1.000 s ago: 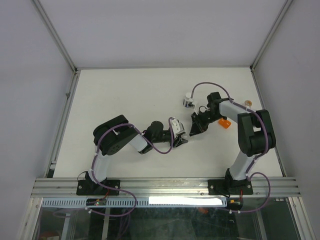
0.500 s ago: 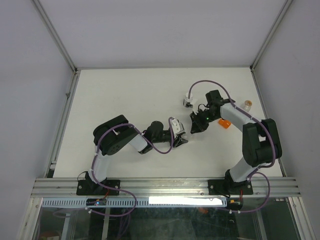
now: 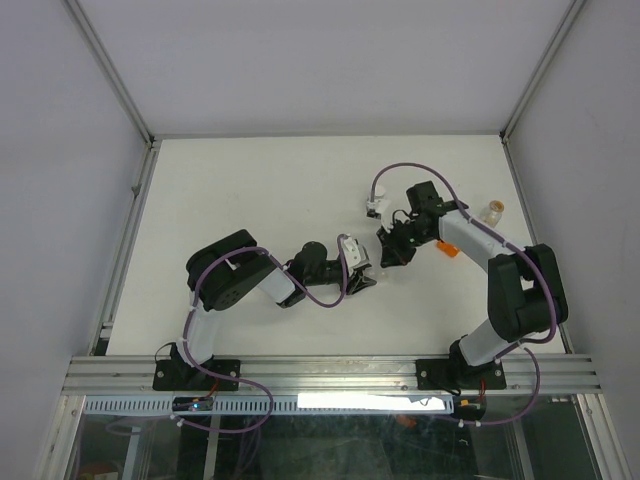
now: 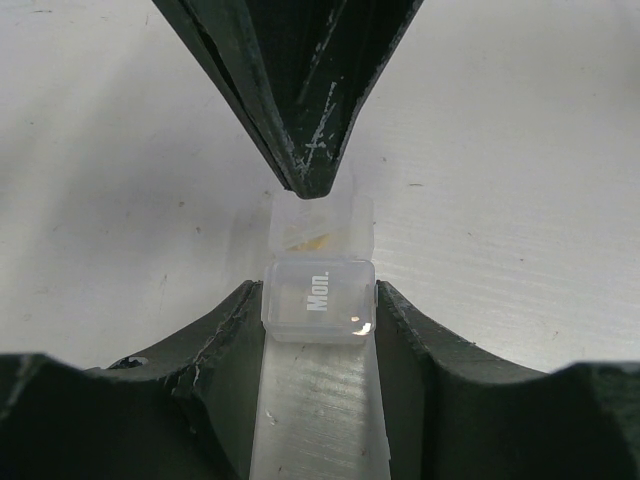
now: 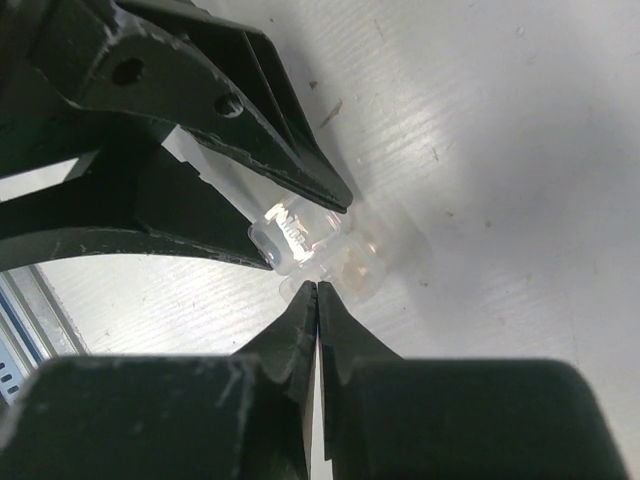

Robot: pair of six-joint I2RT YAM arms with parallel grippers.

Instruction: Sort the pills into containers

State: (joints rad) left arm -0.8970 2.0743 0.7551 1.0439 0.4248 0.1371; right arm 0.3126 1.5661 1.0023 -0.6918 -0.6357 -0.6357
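Near the middle of the table (image 3: 250, 190), the left end effector (image 4: 318, 290) has one finger on each side of the small clear two-cell box (image 4: 318, 305) and pinches it. The cell marked "Mon." faces up, and something yellowish shows through the clear part just beyond it. The right end effector (image 5: 316, 292) comes in from the far side with its fingers pressed together. The tips are right at the box's far end, though I cannot tell whether they touch it. To the right, beside the right arm, lies a small orange piece (image 3: 449, 248). Farther right stands the tan-tinted vial (image 3: 491, 211), well apart from the box.
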